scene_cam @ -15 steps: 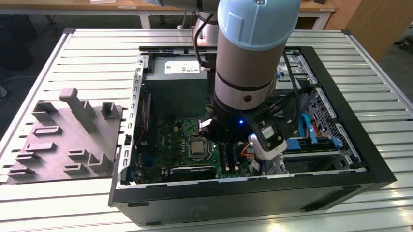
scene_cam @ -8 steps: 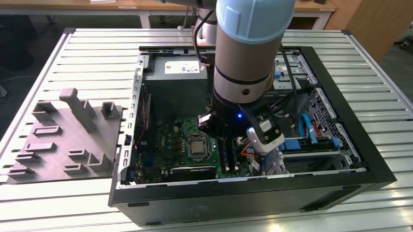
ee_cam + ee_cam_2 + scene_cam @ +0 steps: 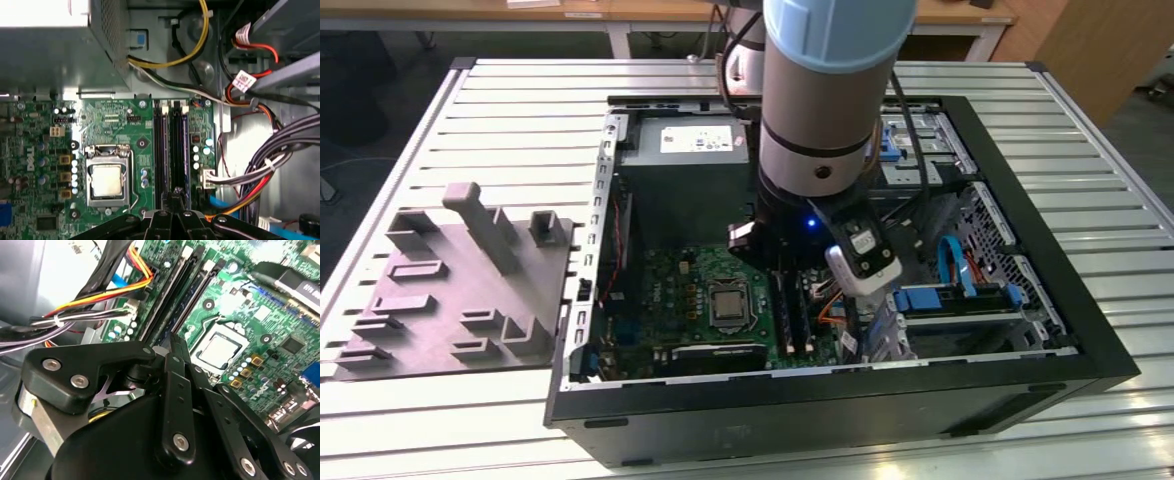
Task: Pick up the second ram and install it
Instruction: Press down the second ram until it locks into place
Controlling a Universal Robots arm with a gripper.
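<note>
second ram: looks like it's standing on edge in one of the two long black slots on the motherboard, the one nearer the cable bundle. It's seen edge-on and dark, so I can't swear to it.
table: slatted metal top with everything sitting on it.
PC case: black tower lying on its side, open side up.
arm: comes straight down into the open case, over the slots.
tray: grey plastic with upright blocks, on the table at the exterior view's left, just beside the case.
power supply: grey box in the far corner of the case.
motherboard: big green board on the case floor.
gripper: fingers pulled together, tips right down at the end of that slot. Whether they're actually pinching the strip, can't tell.
CPU socket: silver square, near the slots.
cables: black, red and yellow bundle on the far side of the slots from the socket.
</note>
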